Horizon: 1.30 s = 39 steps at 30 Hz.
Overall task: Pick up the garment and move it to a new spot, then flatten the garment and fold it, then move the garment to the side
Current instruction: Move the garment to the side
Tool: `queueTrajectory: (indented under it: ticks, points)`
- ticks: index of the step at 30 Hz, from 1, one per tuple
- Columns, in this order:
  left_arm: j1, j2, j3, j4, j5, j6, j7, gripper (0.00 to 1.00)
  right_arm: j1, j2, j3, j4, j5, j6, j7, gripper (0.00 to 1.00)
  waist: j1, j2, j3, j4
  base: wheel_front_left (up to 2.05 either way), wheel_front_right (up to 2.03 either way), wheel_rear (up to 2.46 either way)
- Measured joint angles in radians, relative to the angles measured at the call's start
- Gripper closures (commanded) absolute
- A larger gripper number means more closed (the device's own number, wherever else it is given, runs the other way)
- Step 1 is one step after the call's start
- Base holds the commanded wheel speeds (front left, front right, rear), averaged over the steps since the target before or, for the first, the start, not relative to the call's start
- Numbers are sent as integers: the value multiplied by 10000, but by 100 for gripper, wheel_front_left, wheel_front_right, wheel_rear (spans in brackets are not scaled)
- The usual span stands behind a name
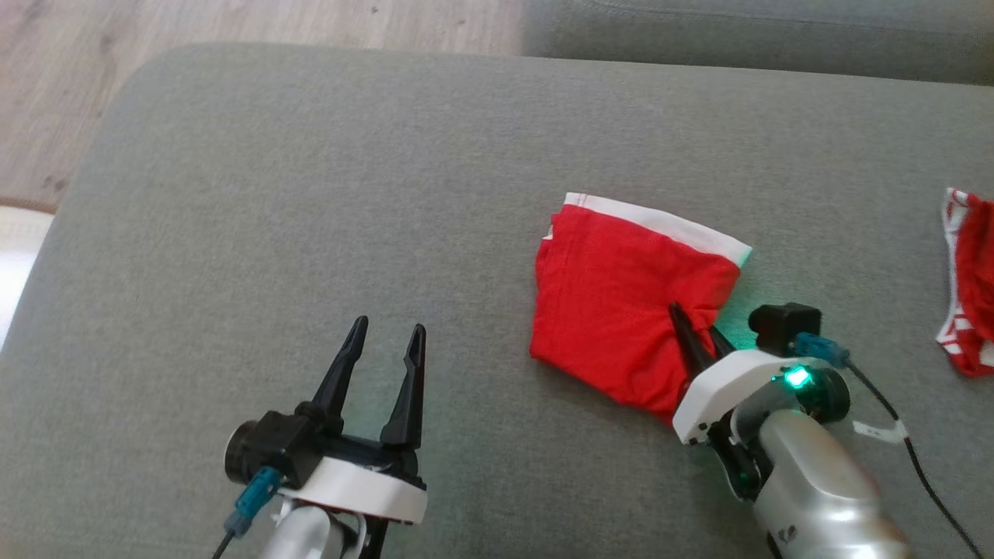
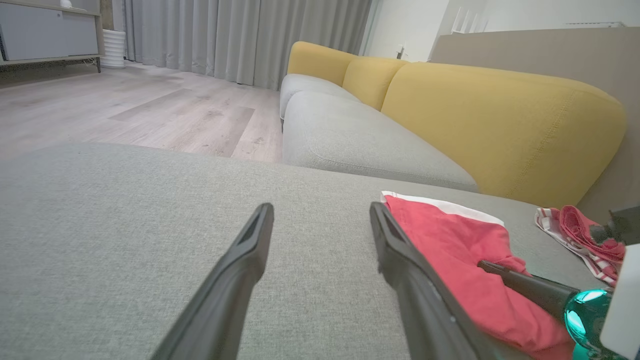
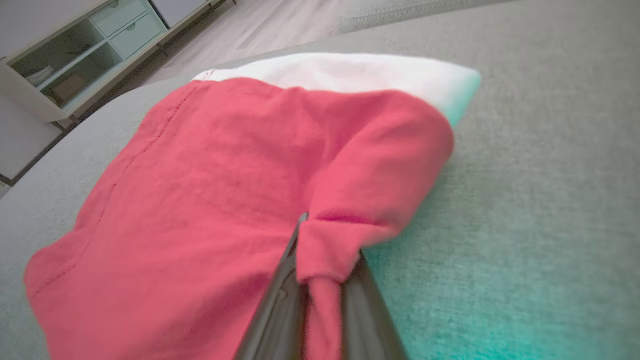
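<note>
Grey cushion (image 1: 311, 194) is being used as the worktop; the red garment (image 1: 613, 310) is being rested on its right half. Its near edge is being pinched by the right claw (image 1: 695, 318), seemingly for dragging aside; the left claw (image 1: 390, 324) is being held spread, clear.

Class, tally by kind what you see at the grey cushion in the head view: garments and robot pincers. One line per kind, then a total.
Garments: 2 (red garment with white band; red-and-white garment at the right edge)
Pincers: 2 (left pincer open; right pincer shut on the red garment)
Total: 4
</note>
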State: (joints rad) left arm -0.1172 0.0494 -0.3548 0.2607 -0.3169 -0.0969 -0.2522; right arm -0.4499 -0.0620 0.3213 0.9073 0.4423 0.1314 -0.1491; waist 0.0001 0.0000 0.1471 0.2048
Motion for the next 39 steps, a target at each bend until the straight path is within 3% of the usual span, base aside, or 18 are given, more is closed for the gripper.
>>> queueTrajectory:
  ticks: [8, 14, 19, 21, 22, 31, 39]
  points:
    - [3, 0, 23, -31, 0, -4, 0, 0, -448, -119, 107, 372, -2297, 0, -627, 100, 0, 0, -326, -528, 0, 0, 0]
    - [27, 0, 102, -54, 44, -2, 0, 0, -776, -1256, 863, -209, -3371, 0, -616, 100, 0, 0, -607, -1048, 0, 0, 0]
    - [76, 0, 221, -84, 98, -12, 0, 0, -1006, -2654, 1864, -894, -3321, 0, -255, 100, -1, 0, -746, -1435, 0, 0, 0]
    - [119, 0, 228, -105, 98, -13, 0, 0, -1092, -3298, 2280, -1191, -3074, 0, -79, 100, -1, 0, -742, -1564, 0, 0, 0]
    - [164, -2, 221, -105, 98, -15, 0, 0, -1214, -4002, 2648, -1469, -2792, 0, 59, 100, -1, 0, -688, -1659, 0, 0, 0]
    - [32, 0, 48, -104, 104, -88, 0, 0, -2183, -6849, 3743, -2036, -1313, 0, 453, 100, -1, 0, -33, -1750, 0, 0, 0]
    - [-376, -4, 27, -65, 349, -92, 0, 0, -2676, -7869, 3787, -901, -976, 0, 525, 100, 0, 0, 747, -1368, 0, 0, 0]
